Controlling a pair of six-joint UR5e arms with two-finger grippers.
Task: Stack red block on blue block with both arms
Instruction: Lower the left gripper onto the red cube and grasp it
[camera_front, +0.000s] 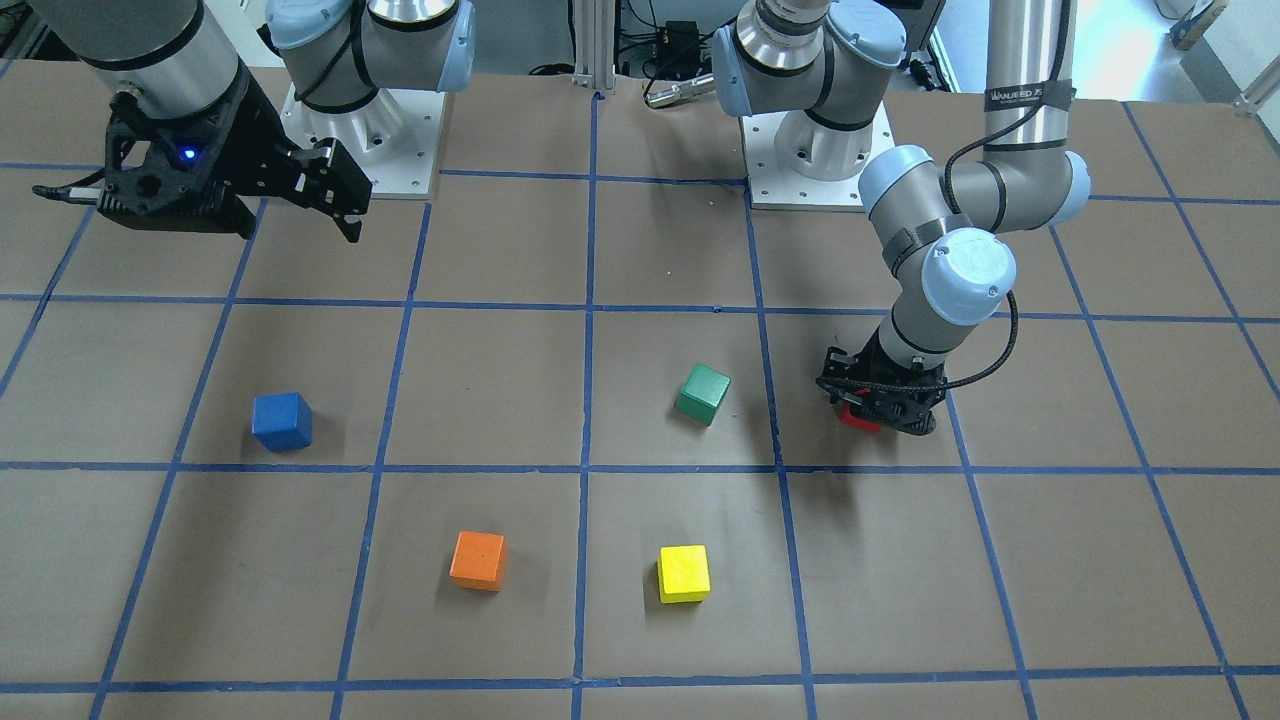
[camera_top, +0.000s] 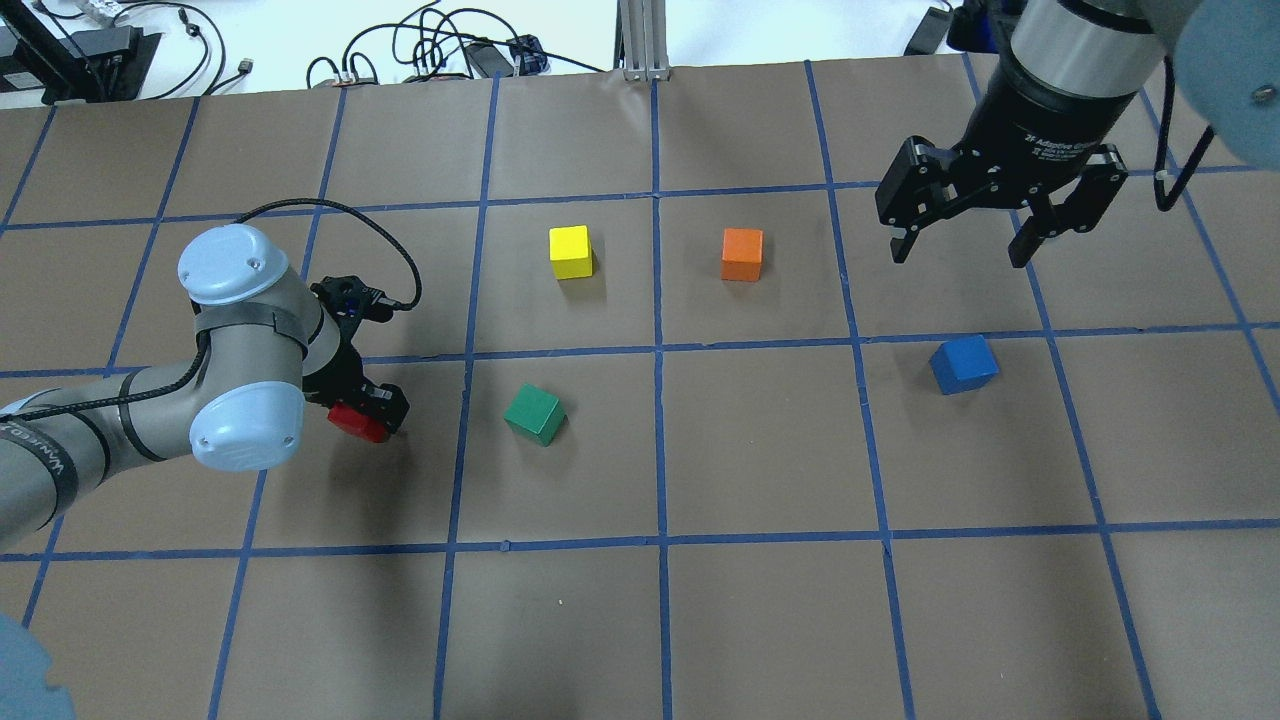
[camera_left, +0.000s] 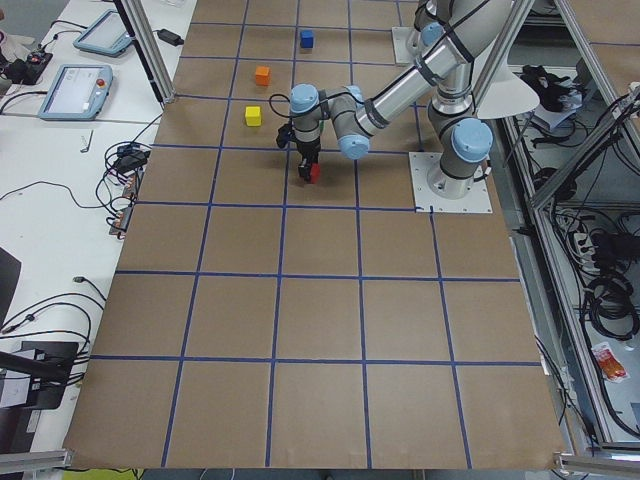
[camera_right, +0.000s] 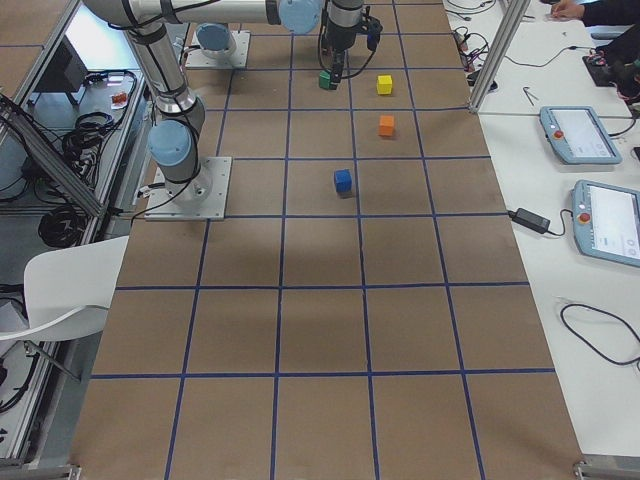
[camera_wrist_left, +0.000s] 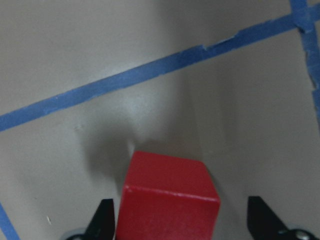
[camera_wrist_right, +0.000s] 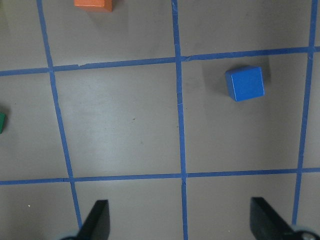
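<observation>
The red block rests on the brown table between the fingers of my left gripper, which is lowered over it. In the left wrist view the block touches or nearly touches one fingertip; the other fingertip stands clear of it, so the gripper is open around it. The blue block sits alone on the table. My right gripper is open and empty, held high above the table near the blue block.
A green block lies close to the right of the left gripper. A yellow block and an orange block sit farther out. The two arm bases stand at the robot's edge of the table.
</observation>
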